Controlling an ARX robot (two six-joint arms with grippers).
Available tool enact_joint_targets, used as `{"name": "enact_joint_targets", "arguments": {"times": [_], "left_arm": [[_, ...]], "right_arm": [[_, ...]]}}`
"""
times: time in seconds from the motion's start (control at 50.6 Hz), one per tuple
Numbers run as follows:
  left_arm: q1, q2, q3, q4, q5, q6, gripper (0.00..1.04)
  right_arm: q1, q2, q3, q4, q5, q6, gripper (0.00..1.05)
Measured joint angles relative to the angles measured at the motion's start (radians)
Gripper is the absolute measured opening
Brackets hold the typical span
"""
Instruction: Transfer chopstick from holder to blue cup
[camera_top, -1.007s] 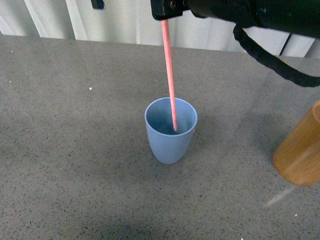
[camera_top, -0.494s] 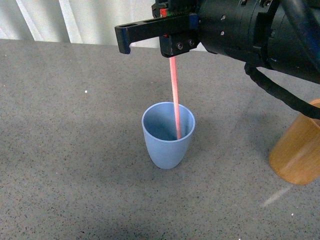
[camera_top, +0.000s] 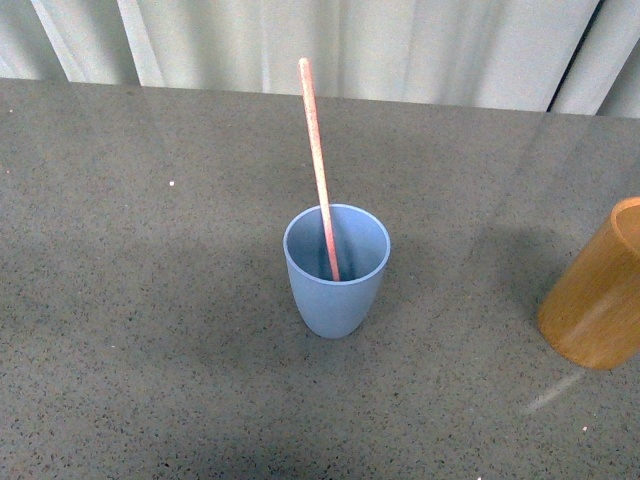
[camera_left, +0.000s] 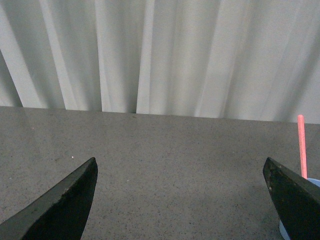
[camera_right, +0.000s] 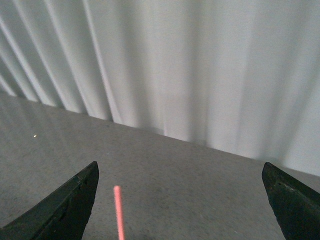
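The light blue cup (camera_top: 336, 268) stands upright in the middle of the grey table. One salmon-pink chopstick (camera_top: 318, 165) rests inside it, leaning toward the back and a little left, its top well above the rim. The orange-brown holder (camera_top: 594, 296) stands at the right edge of the front view, cut off by the frame. Neither arm shows in the front view. My left gripper (camera_left: 180, 200) is open over bare table, with the chopstick (camera_left: 301, 145) and a sliver of the cup (camera_left: 283, 231) beside one finger. My right gripper (camera_right: 180, 200) is open, and the chopstick's top end (camera_right: 118, 210) shows between its fingers without touching them.
A pale pleated curtain (camera_top: 330, 45) hangs behind the table's far edge. The speckled grey tabletop (camera_top: 150, 300) stretches to the left of the cup and in front of it.
My right gripper has let go of the chopstick and pulled up out of the front view. The chopstick has dropped into the cup and now leans back-left.
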Motion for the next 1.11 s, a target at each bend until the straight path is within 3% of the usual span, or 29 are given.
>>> {"name": "enact_joint_targets", "arguments": {"times": [0.079, 0.237, 0.454, 0.592, 0.711, 0.81, 1.007, 1.106], "left_arm": [[0.0, 0.0, 0.0, 0.0, 0.0, 0.0, 0.98], [0.0, 0.0, 0.0, 0.0, 0.0, 0.0, 0.98], [0.0, 0.0, 0.0, 0.0, 0.0, 0.0, 0.98], [0.0, 0.0, 0.0, 0.0, 0.0, 0.0, 0.98], [0.0, -0.001, 0.0, 0.0, 0.0, 0.0, 0.98], [0.0, 0.0, 0.0, 0.0, -0.001, 0.0, 0.98], [0.0, 0.0, 0.0, 0.0, 0.0, 0.0, 0.98], [0.0, 0.0, 0.0, 0.0, 0.0, 0.0, 0.98]], "right_arm": [[-0.051, -0.119, -0.034, -0.093, 0.028, 0.032, 0.95], [-0.152, -0.454, -0.13, -0.431, 0.154, 0.071, 0.95], [-0.17, -0.898, -0.282, -0.863, 0.229, 0.099, 0.95], [-0.213, -1.113, -0.43, -0.619, 0.198, -0.035, 0.68], [-0.257, -1.14, -0.459, -0.609, 0.156, -0.066, 0.5], [-0.369, -1.159, -0.484, -0.61, 0.015, -0.079, 0.35], [-0.422, -1.182, -0.506, -0.608, -0.003, -0.084, 0.04], [-0.423, -1.189, -0.515, -0.607, -0.002, -0.087, 0.01]]}}
